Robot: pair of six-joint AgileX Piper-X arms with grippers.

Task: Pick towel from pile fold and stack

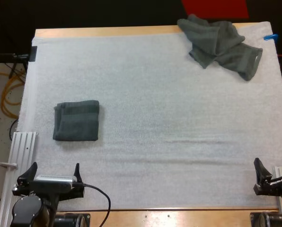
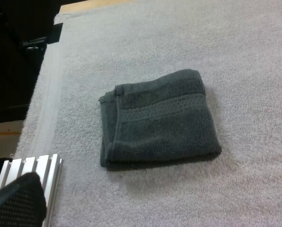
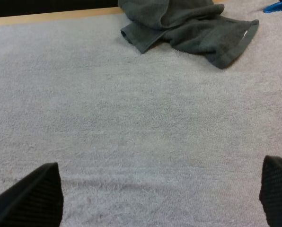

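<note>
L jaws were spread wide w/ nothing between them, hovering high at the near-left corner of the white mat [image 1: 169,142], clear of any cloth. Their black fingertips [image 2: 18,201] pointed toward the folded towel [image 1: 76,120], which lay just ahead of them. R jaws were likewise parted and empty at the near-right edge of the mat, fingertips [image 3: 32,194] standing well apart over bare mat, nothing touching them. The folded towel was a dark grey-green, roughly square bundle lying flat on the left side of the mat. Its woven band ran across the top face and its layered edges showed on the side toward the mat's left border [image 2: 160,118]. Beside the L jaws, along the mat's left edge, ran a ribbed metal rail [image 1: 22,146]. The crumpled towel [image 1: 219,45], same dark grey-green, sat in a loose heap at the far-right corner, well apart from both arms and from the folded one. One flap w/ a small white tag trailed out toward the right [image 3: 188,23]. A strip of the wooden counter [image 1: 108,31] showed along the far side beyond the mat, w/ the heap's far edge lapping over it.
</note>
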